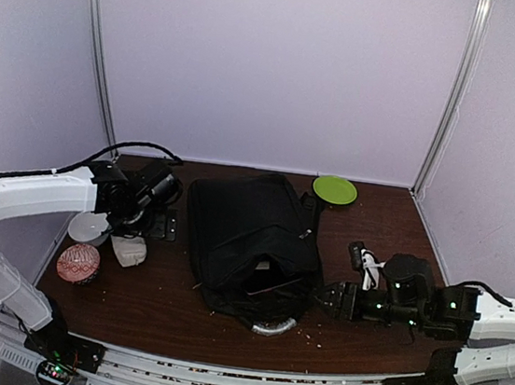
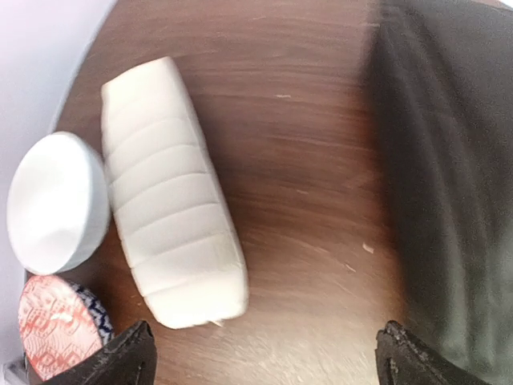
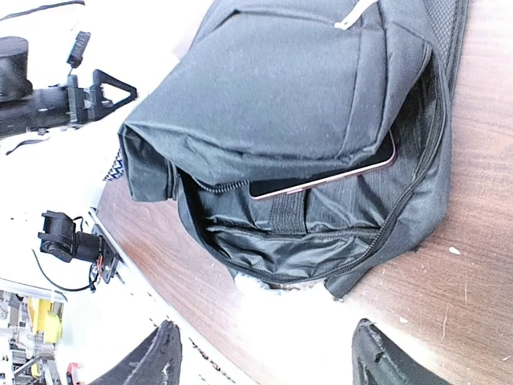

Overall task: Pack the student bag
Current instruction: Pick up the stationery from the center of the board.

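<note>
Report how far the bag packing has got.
Done: the student bag lies unzipped with a flat pink-edged device inside its opening. In hand: nothing; the left gripper is open above the white ridged item, and the right gripper is open, facing the bag's mouth. Left: that item, the white bowl, the red patterned round item and the green plate lie outside the bag on the table.

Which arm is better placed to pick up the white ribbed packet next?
Left. The left gripper hangs open just over the white ribbed packet, while the right gripper sits at the student bag's open mouth, on the far side of the bag.
</note>
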{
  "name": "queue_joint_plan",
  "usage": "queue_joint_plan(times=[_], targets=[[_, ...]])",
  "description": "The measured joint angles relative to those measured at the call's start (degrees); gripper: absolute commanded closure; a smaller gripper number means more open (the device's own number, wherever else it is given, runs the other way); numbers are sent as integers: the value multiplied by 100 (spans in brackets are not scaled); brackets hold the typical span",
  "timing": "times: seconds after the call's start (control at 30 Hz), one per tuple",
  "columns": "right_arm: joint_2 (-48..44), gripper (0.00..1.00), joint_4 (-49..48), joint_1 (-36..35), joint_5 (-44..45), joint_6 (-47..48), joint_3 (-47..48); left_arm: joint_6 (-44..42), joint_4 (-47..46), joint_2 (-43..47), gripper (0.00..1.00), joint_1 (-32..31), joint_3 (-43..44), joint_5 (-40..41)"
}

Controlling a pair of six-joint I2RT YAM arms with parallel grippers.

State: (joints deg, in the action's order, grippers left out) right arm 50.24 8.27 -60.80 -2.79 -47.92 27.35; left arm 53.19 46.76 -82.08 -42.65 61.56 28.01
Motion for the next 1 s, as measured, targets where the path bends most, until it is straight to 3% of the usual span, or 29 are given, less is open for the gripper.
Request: queue_joint_plan(times=[0.27, 0.63, 0.87, 1.0], targets=[[-492, 28, 118, -9, 179, 22, 0, 1314, 964, -1390, 12, 302, 940, 844], [-846, 28, 297, -11, 315, 120, 46, 2031, 1445, -2444, 27, 835, 1263, 750], [-844, 28, 341, -11, 326, 129, 83, 1967, 1154, -2594, 49, 984, 1200, 424], [-833, 28, 356, -11, 337, 131, 133, 1891, 1071, -2638, 66, 1008, 1180, 345]])
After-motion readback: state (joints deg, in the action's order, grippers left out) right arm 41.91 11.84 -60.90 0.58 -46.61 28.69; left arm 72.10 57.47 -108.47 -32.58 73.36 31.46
